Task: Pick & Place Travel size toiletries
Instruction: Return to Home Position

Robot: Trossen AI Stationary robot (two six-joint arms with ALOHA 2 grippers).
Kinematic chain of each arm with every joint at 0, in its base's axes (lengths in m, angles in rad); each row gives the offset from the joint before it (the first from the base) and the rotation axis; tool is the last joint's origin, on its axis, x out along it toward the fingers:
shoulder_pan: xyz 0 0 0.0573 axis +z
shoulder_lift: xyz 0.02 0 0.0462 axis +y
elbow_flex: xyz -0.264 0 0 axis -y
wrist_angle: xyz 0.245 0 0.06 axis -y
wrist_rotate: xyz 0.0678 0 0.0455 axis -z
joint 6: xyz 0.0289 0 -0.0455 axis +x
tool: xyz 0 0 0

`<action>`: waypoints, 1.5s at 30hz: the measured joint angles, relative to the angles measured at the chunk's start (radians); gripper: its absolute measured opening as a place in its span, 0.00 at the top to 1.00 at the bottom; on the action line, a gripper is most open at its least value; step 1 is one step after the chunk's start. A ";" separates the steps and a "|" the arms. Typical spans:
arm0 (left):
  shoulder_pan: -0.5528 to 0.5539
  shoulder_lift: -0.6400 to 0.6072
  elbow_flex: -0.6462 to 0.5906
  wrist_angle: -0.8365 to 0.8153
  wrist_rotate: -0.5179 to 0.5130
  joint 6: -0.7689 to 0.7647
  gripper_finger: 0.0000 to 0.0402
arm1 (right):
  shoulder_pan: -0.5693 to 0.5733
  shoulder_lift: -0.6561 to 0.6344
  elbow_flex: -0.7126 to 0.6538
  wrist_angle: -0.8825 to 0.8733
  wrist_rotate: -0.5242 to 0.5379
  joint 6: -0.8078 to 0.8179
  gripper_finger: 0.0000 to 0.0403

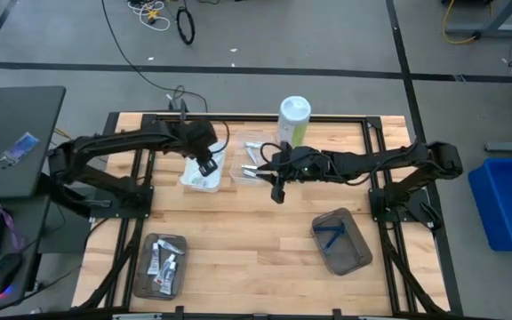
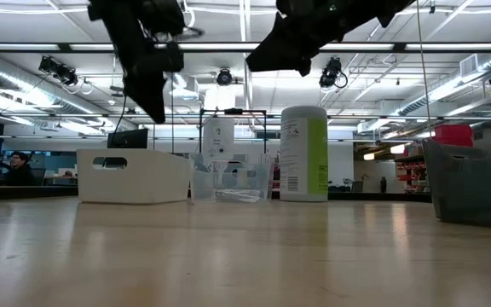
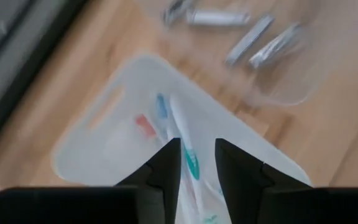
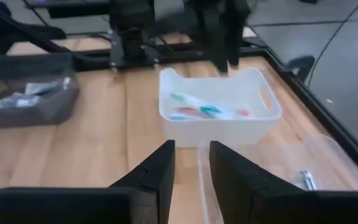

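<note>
Reading this as the return-to-home step, with the sorting looking done. Seeing left gripper [image 3: 197, 144] hovering over the white bin [image 1: 194, 180] near the far edge of the tabletop, fingers narrowly apart and gripping nothing. Seeing right gripper [image 4: 191, 146] hanging just beside it, by the clear tray [image 1: 240, 178], also narrowly parted and empty. Finding toothbrushes [image 4: 194, 102] lying in the white bin, nail clippers [image 3: 253, 38] in the clear tray, tubes [image 1: 163, 262] in the dark bin [image 1: 145, 267] toward the near left corner, and razors [image 1: 332, 233] in the other dark bin [image 1: 363, 253] toward the near right corner. Not spotting any loose toiletries on the bare wood in the high view. Judging the next move as calling for lifting both arms straight up clear of the bin walls, then pulling each back toward its own side edge. Flagging the canister [image 1: 294, 120] at the far edge, standing close behind the right arm and needing clearance on the swing. Expecting no further gripping.
</note>
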 joint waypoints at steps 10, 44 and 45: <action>-0.001 -0.368 -0.009 0.039 0.005 0.219 0.81 | -0.012 -0.209 0.000 -0.255 -0.192 -0.159 0.80; -0.001 -1.322 -0.724 0.689 0.341 0.316 0.82 | -0.095 -1.387 -0.798 0.045 -0.400 -0.089 0.89; -0.001 -1.322 -0.728 0.681 0.342 0.316 0.82 | -0.095 -1.405 -0.812 0.044 -0.400 -0.089 0.89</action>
